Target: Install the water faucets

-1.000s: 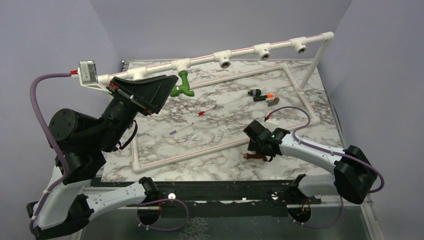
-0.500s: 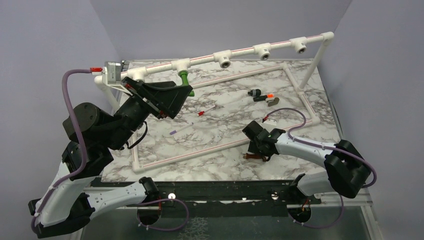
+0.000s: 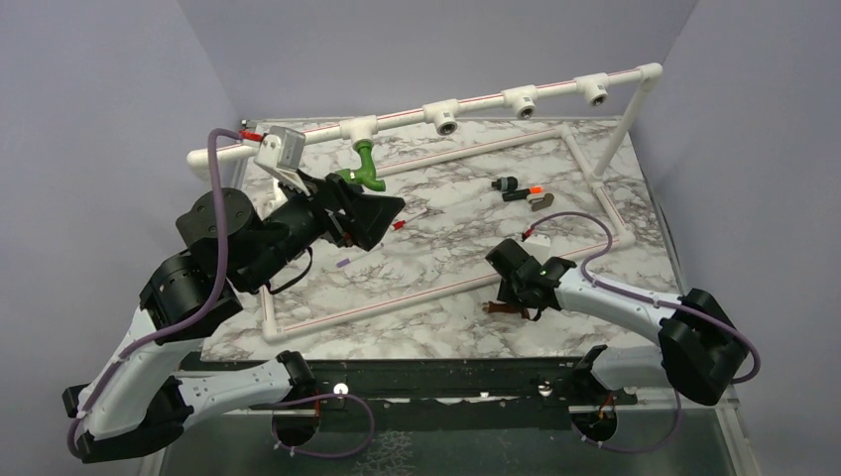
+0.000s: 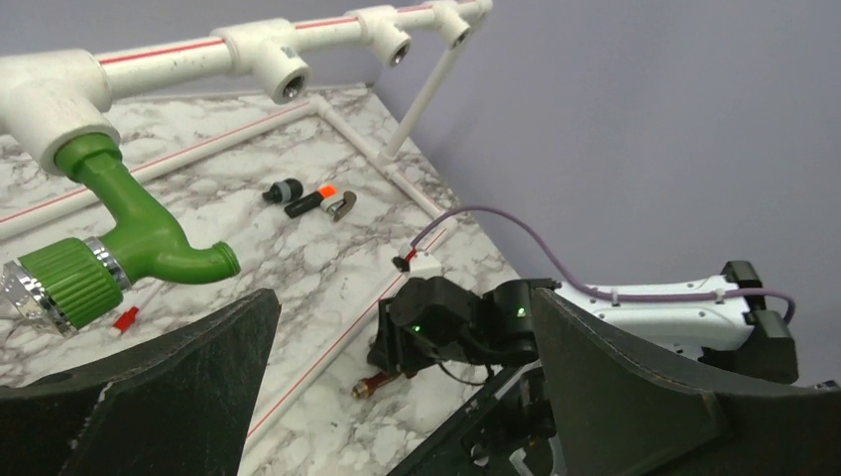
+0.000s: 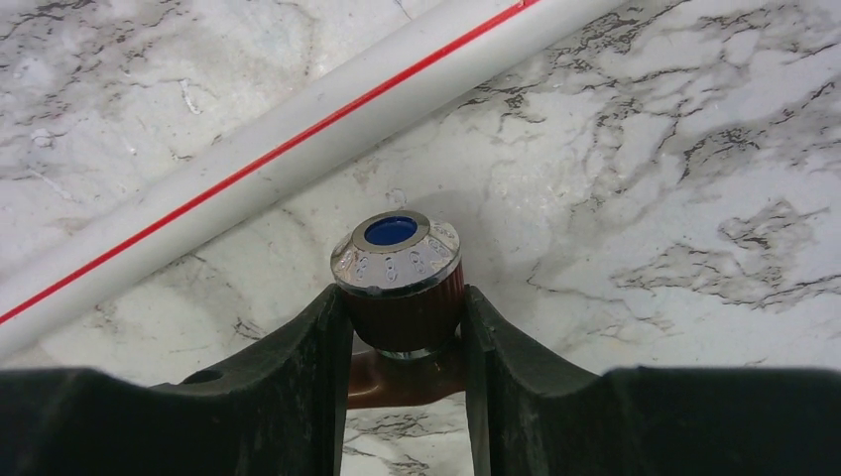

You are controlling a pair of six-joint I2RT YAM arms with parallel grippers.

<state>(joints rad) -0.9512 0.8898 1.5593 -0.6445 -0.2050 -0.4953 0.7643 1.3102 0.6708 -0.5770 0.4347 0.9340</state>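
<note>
Right gripper (image 5: 402, 309) clamps the copper faucet (image 5: 397, 260) beside the base pipe (image 5: 248, 169); left gripper (image 4: 405, 299) spread wide.

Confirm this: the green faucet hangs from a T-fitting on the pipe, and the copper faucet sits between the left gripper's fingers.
Not the left: the right wrist view shows the copper faucet between the right gripper's fingers. The green faucet does hang from a T-fitting.

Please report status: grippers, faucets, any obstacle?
Left gripper open, empty. Right gripper shut on copper-coloured faucet. Green faucet seated in white T-fitting. No obstacle seen.
</note>
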